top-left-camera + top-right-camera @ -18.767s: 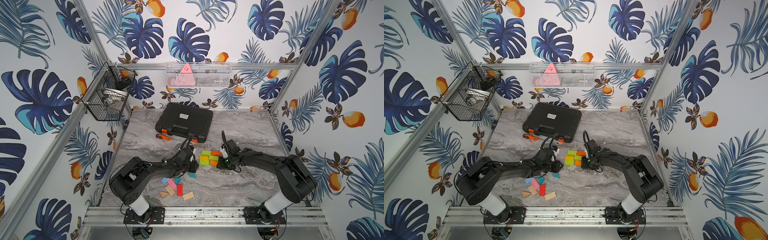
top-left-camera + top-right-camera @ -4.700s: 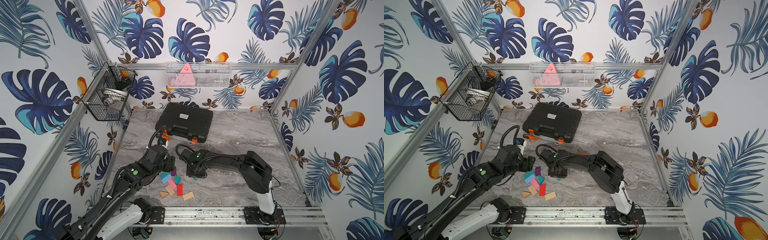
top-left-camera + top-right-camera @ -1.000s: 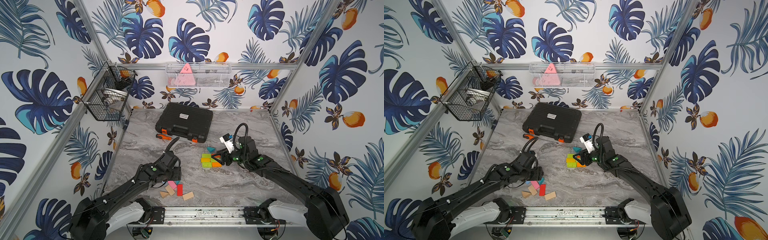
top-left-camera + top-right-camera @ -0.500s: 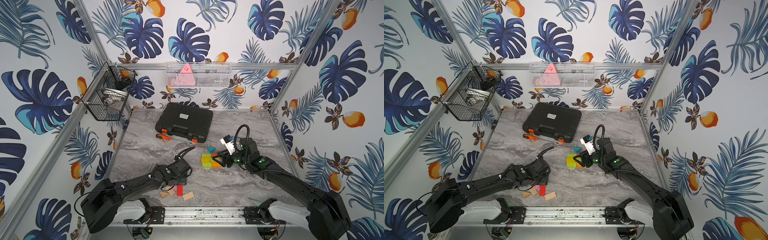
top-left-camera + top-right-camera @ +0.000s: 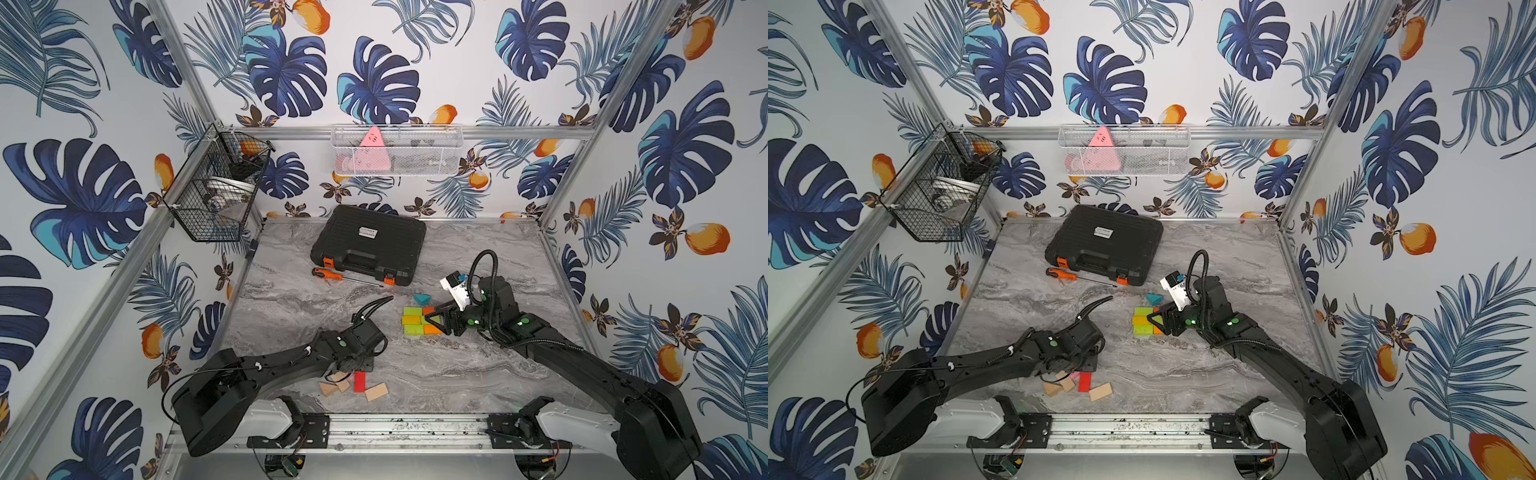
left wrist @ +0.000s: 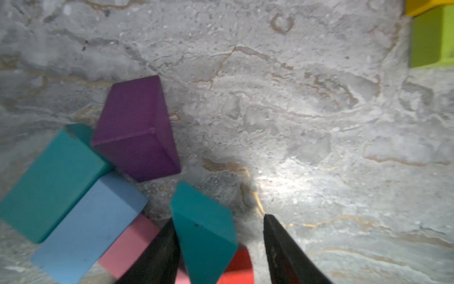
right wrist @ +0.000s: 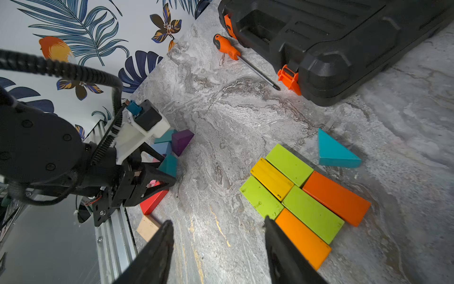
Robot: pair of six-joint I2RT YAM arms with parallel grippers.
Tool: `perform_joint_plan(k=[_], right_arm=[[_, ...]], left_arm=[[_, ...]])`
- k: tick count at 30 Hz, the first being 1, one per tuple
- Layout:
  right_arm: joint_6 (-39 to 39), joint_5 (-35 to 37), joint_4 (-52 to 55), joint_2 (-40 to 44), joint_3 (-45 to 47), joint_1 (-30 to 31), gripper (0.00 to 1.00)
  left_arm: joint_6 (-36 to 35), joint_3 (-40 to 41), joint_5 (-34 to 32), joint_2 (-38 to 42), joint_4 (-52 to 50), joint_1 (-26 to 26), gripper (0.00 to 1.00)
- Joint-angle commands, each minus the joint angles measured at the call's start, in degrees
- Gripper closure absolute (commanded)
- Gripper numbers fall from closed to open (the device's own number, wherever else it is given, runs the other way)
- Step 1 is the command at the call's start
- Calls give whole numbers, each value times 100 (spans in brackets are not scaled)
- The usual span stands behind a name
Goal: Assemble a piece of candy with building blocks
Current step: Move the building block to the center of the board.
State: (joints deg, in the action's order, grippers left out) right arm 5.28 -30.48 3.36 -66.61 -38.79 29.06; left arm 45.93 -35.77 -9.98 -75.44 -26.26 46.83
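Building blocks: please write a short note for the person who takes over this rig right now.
Left end effector: open, astride a teal wedge in the loose pile, not yet gripping.
Right end effector: open, empty, beside the brick slab.
Done: six green, yellow and orange bricks lie as one slab; a second teal wedge lies close by.
Left, probably: put wedges at the slab's ends.

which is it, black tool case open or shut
Shut: the black tool case lies with its lid down flat on its base, no gap showing.
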Motion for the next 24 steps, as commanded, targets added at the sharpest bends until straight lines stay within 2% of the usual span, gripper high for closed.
perform_joint_plan(k=[1,8,12,20,22,24], right_arm=[[-54,76,25,19,-3,3,39],[-57,117,34,7,29,3,39],[-56,171,26,8,54,3,39],[-34,279,20,102,90,3,38],[-28,288,32,113,103,-1,38],[-18,272,33,122,110,3,38]], left_arm=[[179,-117,401,-97,539,133,44],[448,-518,479,-558,844,807,44],[571,-586,514,-397,871,1112,43],[146,-523,-294,197,-1,1083,35],[10,-463,-288,249,21,1070,31],[-214,-359,16,177,264,1022,28]])
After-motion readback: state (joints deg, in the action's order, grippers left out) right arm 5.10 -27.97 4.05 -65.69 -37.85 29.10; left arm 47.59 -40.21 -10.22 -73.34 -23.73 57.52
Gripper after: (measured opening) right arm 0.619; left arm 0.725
